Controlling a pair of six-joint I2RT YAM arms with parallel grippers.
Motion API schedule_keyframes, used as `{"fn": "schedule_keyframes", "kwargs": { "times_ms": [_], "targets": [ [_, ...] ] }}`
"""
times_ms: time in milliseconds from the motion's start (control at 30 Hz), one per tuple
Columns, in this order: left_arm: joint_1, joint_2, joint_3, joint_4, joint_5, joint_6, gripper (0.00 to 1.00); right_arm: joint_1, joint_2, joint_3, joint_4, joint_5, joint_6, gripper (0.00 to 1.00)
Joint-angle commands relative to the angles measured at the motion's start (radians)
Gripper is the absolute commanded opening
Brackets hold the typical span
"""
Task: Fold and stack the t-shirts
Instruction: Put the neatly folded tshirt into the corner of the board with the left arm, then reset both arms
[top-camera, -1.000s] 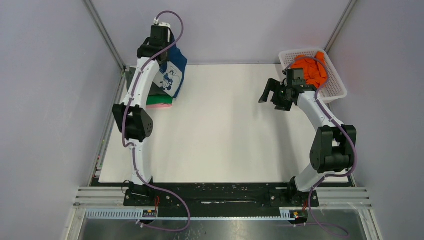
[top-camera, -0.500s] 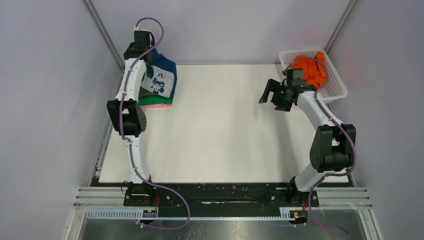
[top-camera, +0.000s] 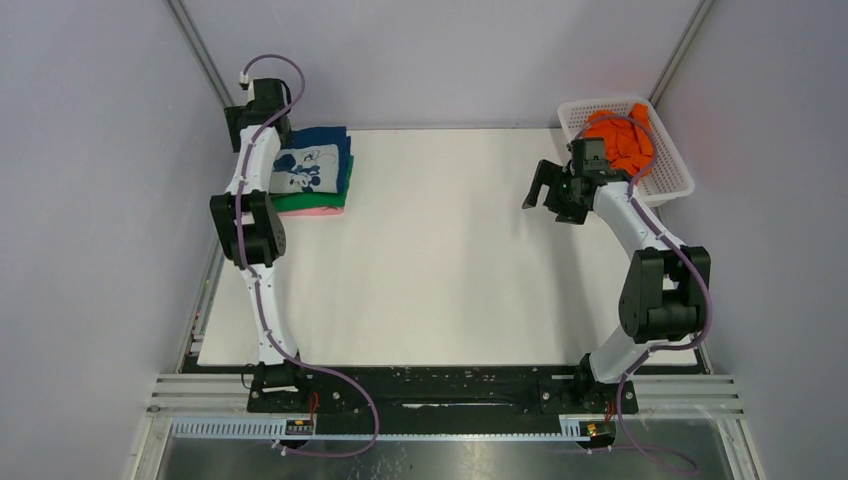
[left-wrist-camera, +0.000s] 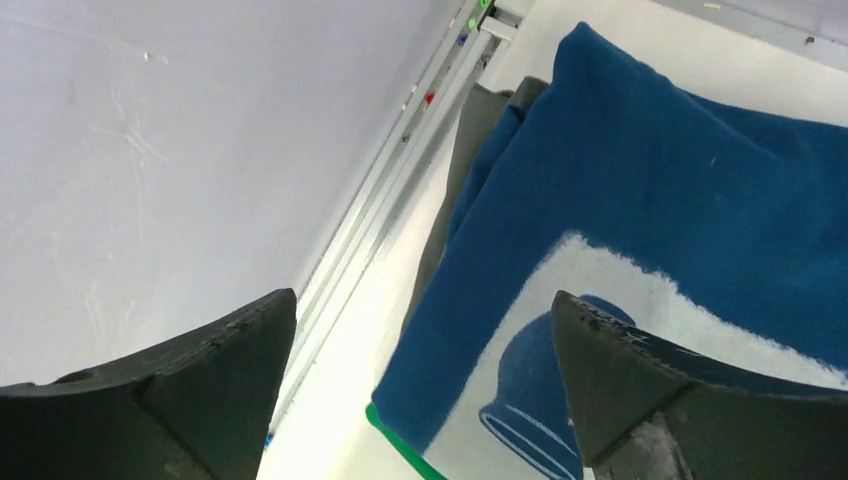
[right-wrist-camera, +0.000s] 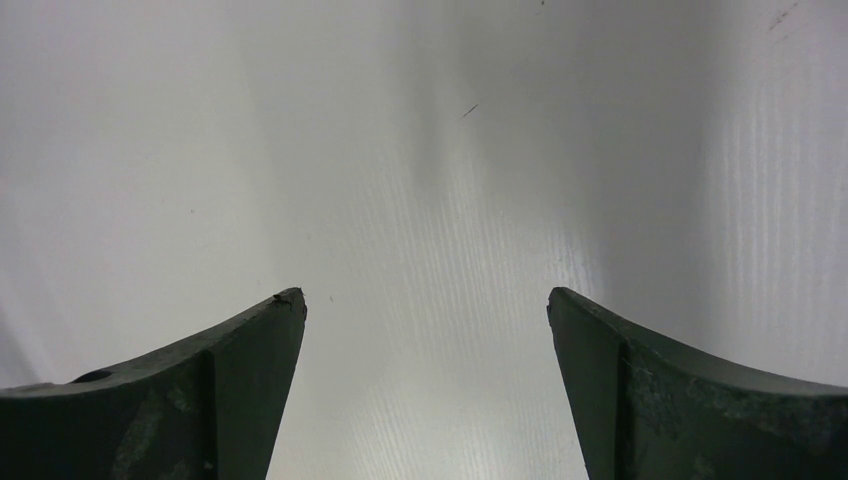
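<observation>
Both pairs of jaws are standing wide apart and gripping nothing. Nearest the arm bases, the white table (top-camera: 440, 280) is lying bare. Farther in, on the right side, the right gripper (right-wrist-camera: 425, 295) is hovering over the tabletop with only white surface showing between its spread fingers; from overhead it is sitting just short of the white mesh basket (top-camera: 672, 186). Toward the far left corner, the left gripper (left-wrist-camera: 422, 300) is hanging above the left edge of the shirt stack, beside the wall rail, and no cloth is caught between its fingers.

The dark blue t-shirt (top-camera: 318, 160) is lying folded on top of that stack, its white mouse print facing up. A green t-shirt (top-camera: 318, 201) is showing beneath it along the near edge, and a pink t-shirt (top-camera: 322, 212) is peeking out under the green one. In the left wrist view a grey t-shirt (left-wrist-camera: 470, 140) is sticking out below the blue cloth. At the far right corner, the orange t-shirt (top-camera: 622, 138) is sitting crumpled in the basket — down inside, below its rim.
</observation>
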Motion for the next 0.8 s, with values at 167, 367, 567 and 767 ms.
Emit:
{"fn": "schedule_keyframes", "kwargs": {
  "times_ms": [167, 367, 567, 767],
  "targets": [
    [-0.017, -0.314, -0.23, 0.052, 0.236, -0.244, 0.99, -0.009, -0.151, -0.034, 0.015, 0.146, 0.049, 1.0],
    [-0.108, -0.696, -0.717, 0.257, 0.427, -0.332, 0.99, -0.019, -0.292, -0.17, 0.057, 0.199, 0.128, 1.0],
    [-0.233, -1.126, -1.331, 0.559, 0.581, -0.414, 0.99, -0.02, -0.458, -0.396, 0.101, 0.059, 0.137, 0.99],
    [-0.354, -1.388, -1.666, 0.579, 0.562, -0.519, 0.99, -0.017, -0.587, -0.591, 0.118, -0.082, 0.06, 1.0]
  ]
}}
